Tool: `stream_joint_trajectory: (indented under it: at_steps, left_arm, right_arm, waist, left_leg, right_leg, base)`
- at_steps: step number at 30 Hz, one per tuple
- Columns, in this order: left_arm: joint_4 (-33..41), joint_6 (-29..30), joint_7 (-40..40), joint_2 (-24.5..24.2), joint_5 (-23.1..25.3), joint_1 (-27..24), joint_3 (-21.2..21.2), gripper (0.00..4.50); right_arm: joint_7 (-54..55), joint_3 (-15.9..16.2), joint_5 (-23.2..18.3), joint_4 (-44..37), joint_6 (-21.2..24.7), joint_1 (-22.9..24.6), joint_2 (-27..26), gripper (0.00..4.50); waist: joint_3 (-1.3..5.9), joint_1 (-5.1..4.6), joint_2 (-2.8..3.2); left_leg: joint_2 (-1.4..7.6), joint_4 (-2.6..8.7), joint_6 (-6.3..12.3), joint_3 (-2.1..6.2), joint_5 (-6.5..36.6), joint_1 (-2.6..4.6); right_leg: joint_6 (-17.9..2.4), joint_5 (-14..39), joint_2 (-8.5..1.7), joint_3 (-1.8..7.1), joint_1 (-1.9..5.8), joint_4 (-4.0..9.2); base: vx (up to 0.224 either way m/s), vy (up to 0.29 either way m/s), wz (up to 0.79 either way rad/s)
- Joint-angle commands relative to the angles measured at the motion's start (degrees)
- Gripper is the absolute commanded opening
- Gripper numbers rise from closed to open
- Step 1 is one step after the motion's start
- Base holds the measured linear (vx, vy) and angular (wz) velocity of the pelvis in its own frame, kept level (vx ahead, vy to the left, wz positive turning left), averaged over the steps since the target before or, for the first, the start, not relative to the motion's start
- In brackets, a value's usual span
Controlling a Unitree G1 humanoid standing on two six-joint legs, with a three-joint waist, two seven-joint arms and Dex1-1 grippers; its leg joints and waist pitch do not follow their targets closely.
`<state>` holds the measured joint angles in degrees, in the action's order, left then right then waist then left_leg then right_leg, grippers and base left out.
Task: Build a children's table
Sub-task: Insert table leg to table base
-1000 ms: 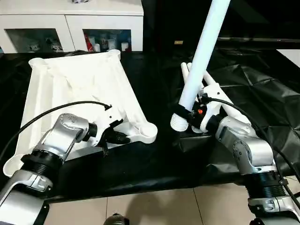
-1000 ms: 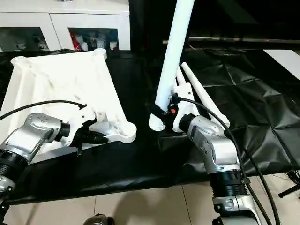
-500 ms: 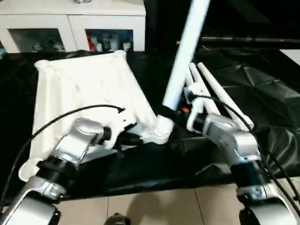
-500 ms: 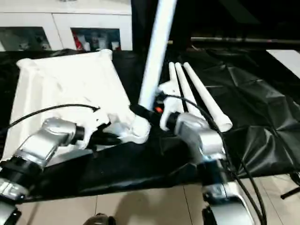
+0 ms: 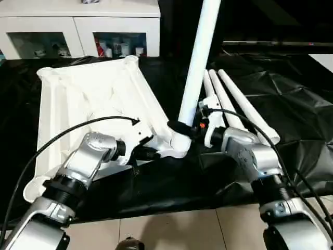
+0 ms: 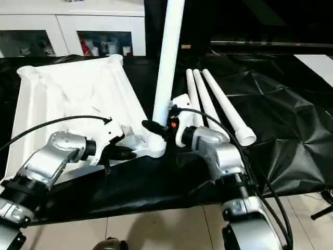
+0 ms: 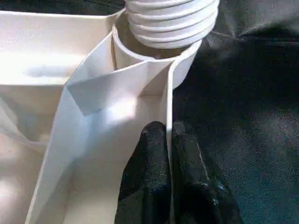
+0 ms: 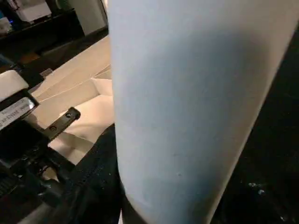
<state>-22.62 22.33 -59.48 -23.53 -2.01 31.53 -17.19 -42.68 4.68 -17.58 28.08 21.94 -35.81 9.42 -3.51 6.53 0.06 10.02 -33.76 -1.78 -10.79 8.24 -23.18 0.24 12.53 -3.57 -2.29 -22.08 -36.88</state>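
Honestly nothing readable here. There's a small white label [image 8: 14, 112] on the other gripper's body, but its print is too blurry.

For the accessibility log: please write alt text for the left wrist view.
The left gripper pinches the thin wall of the white tabletop, one black finger on each side. Just beyond, the ridged end of a white leg sits at the mouth of the round corner socket, above black sheeting.
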Motion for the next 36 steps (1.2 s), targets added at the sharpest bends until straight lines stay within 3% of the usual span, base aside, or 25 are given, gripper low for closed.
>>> stream_joint_trajectory:
  at_steps: [1,6,14,22,28,36]
  left_arm:
    - [2.1,-1.0,0.3,2.0,-4.2,-1.4,2.5,0.00]
    - [3.1,-0.5,0.6,2.3,-4.9,-2.5,3.3,0.00]
    - [4.5,1.5,1.3,3.4,-6.4,-3.4,5.2,0.00]
    - [4.5,-0.4,0.5,1.3,-2.1,-4.7,2.1,0.00]
    - [3.0,-0.2,2.9,2.0,-1.1,-3.2,3.2,0.00]
    - [1.2,-1.0,3.9,1.8,-0.8,-1.9,3.7,0.00]
  right_arm:
    - [0.5,-1.4,0.5,2.7,-1.8,-0.9,-0.4,1.91]
    - [0.4,-1.5,1.0,6.3,-3.2,-1.5,-1.0,1.91]
    - [-0.5,-1.5,1.3,8.8,-4.6,-1.9,-0.9,1.91]
    - [-0.8,-1.7,1.5,10.5,-5.8,-2.3,-1.2,1.91]
    - [0.5,-3.6,0.4,9.6,-7.4,0.0,-1.5,1.91]
    - [2.4,-5.8,-1.3,5.3,-10.1,7.0,-3.1,1.91]
  waist:
    - [3.83,-0.07,-0.20]
    - [4.00,-0.16,-0.43]
    - [3.91,-0.18,-0.50]
    - [4.02,-0.20,-0.28]
    - [3.85,-0.18,-0.73]
    - [3.81,-0.02,-0.32]
  left_leg:
    - [3.48,4.36,-2.36,1.62,16.6,2.14]
    - [3.42,4.27,-1.45,1.38,14.9,2.08]
    - [3.49,4.29,-1.14,1.29,14.9,2.14]
    - [3.43,4.25,-0.47,1.27,13.8,2.06]
    - [3.50,4.35,-0.69,1.20,15.0,2.19]
    - [3.57,4.68,-1.63,1.46,17.8,2.37]
  right_leg:
    - [-11.0,14.4,-5.40,2.68,0.96,5.44]
    - [-12.0,10.7,-5.26,2.59,1.17,5.14]
    - [-11.8,11.9,-5.33,2.62,1.22,5.25]
    - [-12.0,9.6,-5.14,2.58,1.26,5.12]
    - [-11.5,12.6,-5.24,2.64,1.21,5.47]
    - [-10.5,15.6,-5.41,2.64,0.96,5.87]
  base:
    - [0.000,0.000,0.00]
    - [0.000,0.000,0.00]
    - [0.000,0.000,0.00]
    - [0.000,0.000,0.00]
    - [0.000,0.000,0.00]
    - [0.000,0.000,0.00]
